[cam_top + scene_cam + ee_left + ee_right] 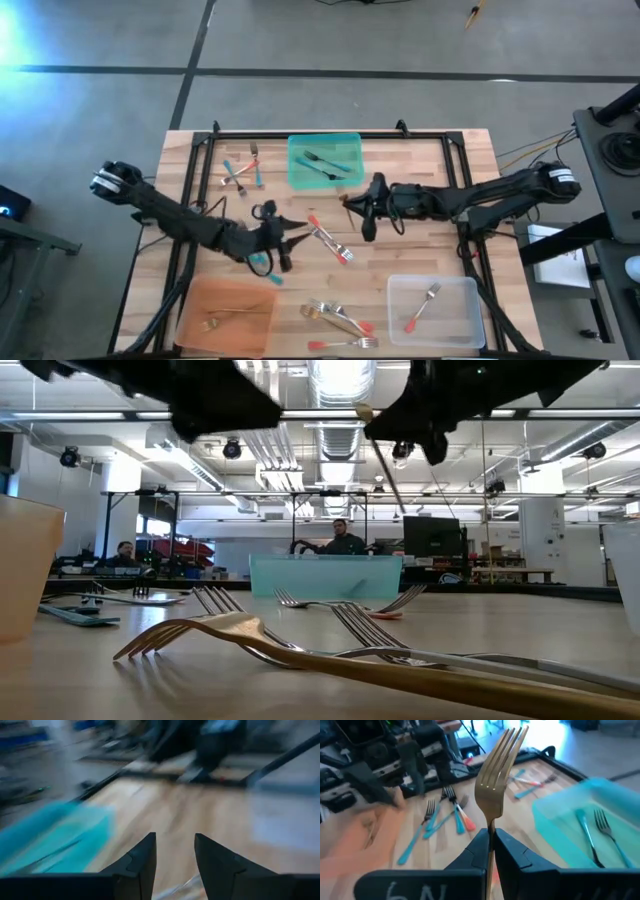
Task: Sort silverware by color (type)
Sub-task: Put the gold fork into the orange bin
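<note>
We note right wrist view shows right tool point(491, 842) clamped shut on gold fork point(496, 775), tines up; high view shows that tool point(366, 212) as dark mass with fork a thin stick at its tip, above surface point(420, 250) centre, beside teal tray point(325, 162). Left tool point(283, 240) over centre-left of surface; left wrist view shows its fingers point(142, 862) parted, nothing between. Remaining silverware scattered: teal-handled pieces point(240, 172) near far left corner, mixed pile point(338, 320) at near edge.
</note>
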Robot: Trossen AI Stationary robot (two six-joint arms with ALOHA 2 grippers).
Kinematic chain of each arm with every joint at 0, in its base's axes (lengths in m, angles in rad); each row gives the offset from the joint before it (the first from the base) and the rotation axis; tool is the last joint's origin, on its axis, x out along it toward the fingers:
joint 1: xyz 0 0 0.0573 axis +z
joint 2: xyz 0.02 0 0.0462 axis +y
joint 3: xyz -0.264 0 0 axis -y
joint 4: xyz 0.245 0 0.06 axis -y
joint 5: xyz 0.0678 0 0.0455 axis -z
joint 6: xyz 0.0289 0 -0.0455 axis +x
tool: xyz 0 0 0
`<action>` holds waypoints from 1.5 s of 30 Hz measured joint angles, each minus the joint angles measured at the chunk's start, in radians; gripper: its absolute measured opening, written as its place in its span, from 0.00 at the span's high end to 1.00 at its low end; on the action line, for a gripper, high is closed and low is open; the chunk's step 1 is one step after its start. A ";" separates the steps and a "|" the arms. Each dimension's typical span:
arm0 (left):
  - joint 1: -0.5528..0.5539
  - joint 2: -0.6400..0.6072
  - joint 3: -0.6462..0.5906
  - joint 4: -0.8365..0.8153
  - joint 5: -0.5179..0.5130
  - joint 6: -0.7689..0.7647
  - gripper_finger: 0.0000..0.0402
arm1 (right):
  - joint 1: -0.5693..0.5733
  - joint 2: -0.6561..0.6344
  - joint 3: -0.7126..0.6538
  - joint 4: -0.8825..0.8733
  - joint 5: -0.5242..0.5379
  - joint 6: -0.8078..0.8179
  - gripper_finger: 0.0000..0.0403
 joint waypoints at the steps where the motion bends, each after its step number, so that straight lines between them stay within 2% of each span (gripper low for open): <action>1: 0.015 0.014 -0.010 0.078 0.055 0.017 0.71 | 0.000 0.020 0.000 0.034 -0.011 -0.014 0.97; 3: 0.039 0.055 -0.013 0.224 0.125 0.044 0.71 | 0.000 0.054 0.000 0.100 -0.052 -0.044 0.97; 7: 0.065 0.139 0.022 0.341 0.131 0.085 0.71 | 0.003 0.109 0.001 0.251 -0.140 -0.074 0.97; 9: 0.071 0.179 0.057 0.333 0.123 0.098 0.71 | 0.007 0.133 0.008 0.297 -0.156 -0.092 0.97; 15: 0.071 0.297 0.199 0.323 0.052 0.154 0.71 | 0.030 0.143 0.041 0.271 -0.156 -0.151 0.97; 19: 0.061 0.322 0.266 0.254 -0.052 0.215 0.71 | 0.046 0.135 0.052 0.264 -0.143 -0.171 0.97; 21: 0.051 0.317 0.274 0.224 -0.106 0.231 0.71 | 0.050 0.126 0.052 0.262 -0.127 -0.176 0.97; 26: 0.017 0.297 0.269 0.218 -0.144 0.231 0.71 | 0.056 0.081 0.052 0.179 -0.094 -0.200 0.97; 30: 0.007 0.297 0.259 0.209 -0.210 0.222 0.71 | 0.062 0.072 0.052 0.187 -0.099 -0.213 0.97; 39: 0.019 0.297 0.254 0.228 -0.189 0.201 0.71 | 0.083 0.074 0.052 0.213 -0.100 -0.255 0.97; 45: 0.024 0.297 0.260 0.235 -0.069 0.193 0.71 | 0.085 0.073 0.052 0.235 -0.096 -0.272 0.97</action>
